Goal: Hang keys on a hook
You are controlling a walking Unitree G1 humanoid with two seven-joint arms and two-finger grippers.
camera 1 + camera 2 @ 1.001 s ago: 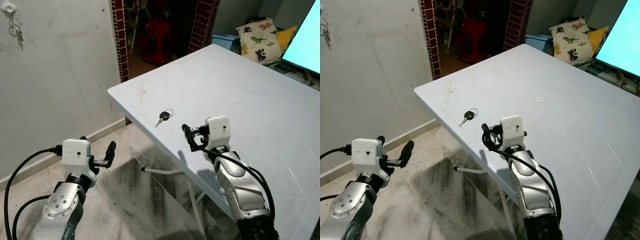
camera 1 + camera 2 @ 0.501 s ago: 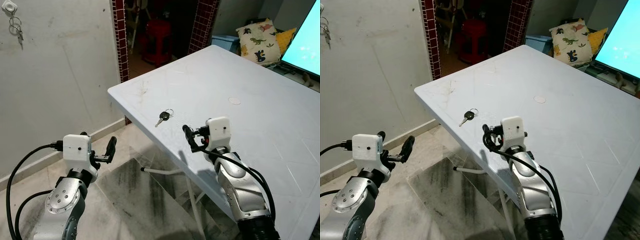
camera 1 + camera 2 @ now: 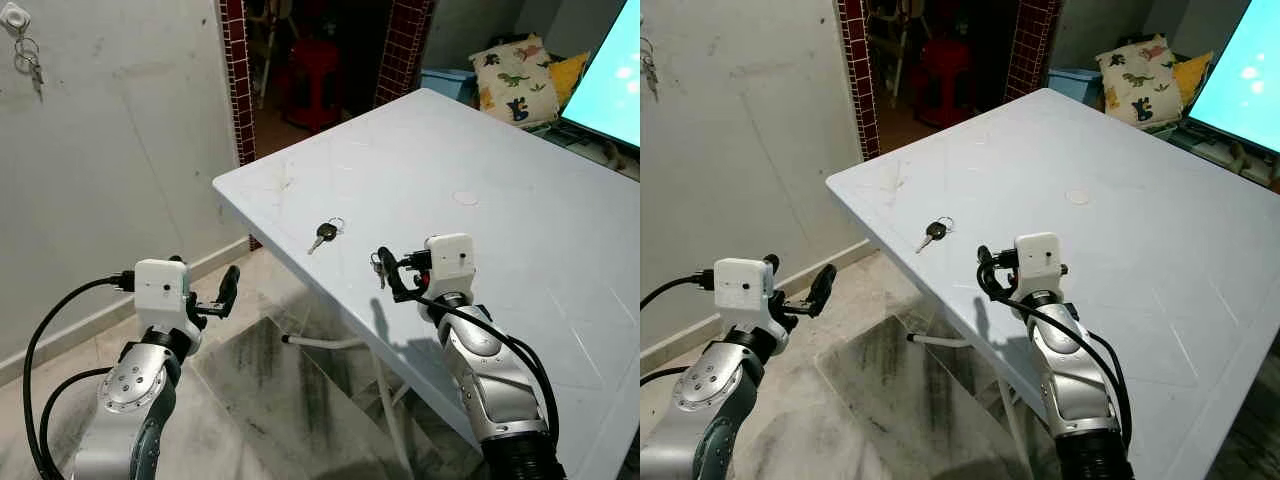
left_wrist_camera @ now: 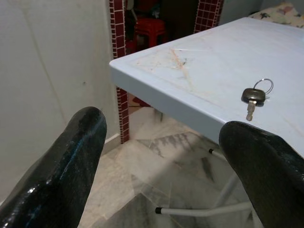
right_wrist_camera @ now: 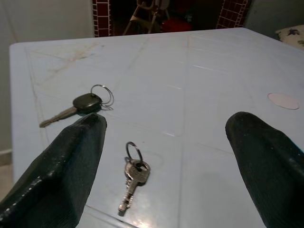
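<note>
A black-headed key point(image 3: 324, 233) with a ring lies on the pale blue table point(image 3: 520, 230) near its front corner. A small silver key point(image 5: 132, 175) on a ring lies closer to me. My right gripper point(image 3: 388, 275) hovers open just above the table, with the silver key between and ahead of its fingers point(image 5: 71, 161), untouched. My left gripper point(image 3: 218, 297) is open and holds nothing, a little above table height beside the table's edge. High on the grey wall at far left is a white hook point(image 3: 14, 15) with a bunch of keys point(image 3: 32, 62) hanging from it.
The table's corner point(image 3: 222, 185) juts toward the wall, and its white leg bar point(image 3: 320, 342) runs below. Behind is a red-tiled doorway point(image 3: 238, 80) with a red stool point(image 3: 312, 75). Dinosaur pillows point(image 3: 515, 75) and a lit screen point(image 3: 610, 90) are at the back right.
My right gripper has shifted slightly right and forward, and the small silver key now shows beside its fingers. My left arm has drifted a little toward the table.
</note>
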